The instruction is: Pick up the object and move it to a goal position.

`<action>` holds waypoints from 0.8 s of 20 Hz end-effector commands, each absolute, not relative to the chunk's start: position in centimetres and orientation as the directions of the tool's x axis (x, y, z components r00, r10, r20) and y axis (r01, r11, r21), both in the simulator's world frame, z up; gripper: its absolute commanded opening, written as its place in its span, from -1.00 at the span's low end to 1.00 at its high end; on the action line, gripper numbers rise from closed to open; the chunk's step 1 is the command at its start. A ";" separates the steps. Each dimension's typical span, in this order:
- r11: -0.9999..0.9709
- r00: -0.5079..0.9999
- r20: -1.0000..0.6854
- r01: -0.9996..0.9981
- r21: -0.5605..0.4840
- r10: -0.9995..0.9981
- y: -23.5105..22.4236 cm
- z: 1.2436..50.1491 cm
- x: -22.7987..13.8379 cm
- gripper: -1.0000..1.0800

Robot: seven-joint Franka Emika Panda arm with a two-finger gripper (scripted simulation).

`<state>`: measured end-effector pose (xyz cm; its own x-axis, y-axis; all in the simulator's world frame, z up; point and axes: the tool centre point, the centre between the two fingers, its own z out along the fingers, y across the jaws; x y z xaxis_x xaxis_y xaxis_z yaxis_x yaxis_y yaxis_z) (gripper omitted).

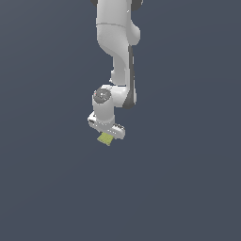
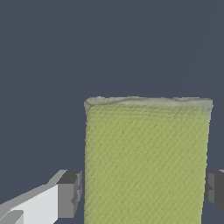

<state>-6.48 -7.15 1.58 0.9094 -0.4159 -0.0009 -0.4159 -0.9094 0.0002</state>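
Object [image 2: 146, 162] fills the wrist view, sitting between the end effector [image 2: 144, 190] pads, which flank its sides with slim gaps; whether they grip it I cannot tell. Farther off, the exterior view shows it just beneath the arm [image 1: 115, 52]. No goal marker is visible, so transport seems left.

A plain dark slate-grey surface [image 1: 188, 188] fills both views; whether the yellow-green object [image 1: 106, 139] rests on it is unclear.

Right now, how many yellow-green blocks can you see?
1. The yellow-green block sits directly under the white gripper in the exterior view; the wrist view shows the same block between the gripper's fingers. Nothing else is visible around it.
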 end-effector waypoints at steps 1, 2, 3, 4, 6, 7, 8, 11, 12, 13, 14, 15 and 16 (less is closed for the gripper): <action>-0.909 0.909 0.000 -0.416 0.000 -0.416 -7.2 1.1 -6.4 0.92; -0.909 0.909 0.000 -0.416 0.000 -0.416 -7.2 1.0 -6.4 0.92; -0.909 0.909 0.000 -0.416 0.000 -0.416 -7.2 1.0 -6.4 0.92; -0.909 0.909 0.000 -0.416 0.000 -0.416 -7.2 1.0 -6.4 -1.00; -0.909 0.909 0.000 -0.416 0.000 -0.416 -7.2 1.0 -6.4 -1.00; -0.909 0.909 0.000 -0.416 0.000 -0.416 -7.2 1.0 -6.4 -1.00; -0.909 0.909 0.000 -0.416 0.000 -0.416 -7.2 1.0 -6.4 -1.00; -0.909 0.909 0.000 -0.416 0.000 -0.416 -7.2 1.0 -6.4 -1.00; -0.909 0.909 0.000 -0.416 0.000 -0.416 -7.2 1.0 -6.4 -1.00; -0.909 0.909 0.000 -0.416 0.000 -0.416 -7.2 1.0 -6.4 -1.00; -0.909 0.909 0.002 -0.417 -0.001 -0.417 -7.2 1.1 -6.3 -1.00; -0.909 0.909 0.002 -0.417 -0.001 -0.417 -7.1 1.2 -6.3 -1.00; -0.909 0.909 0.002 -0.417 -0.001 -0.417 -7.0 1.2 -6.3 -1.00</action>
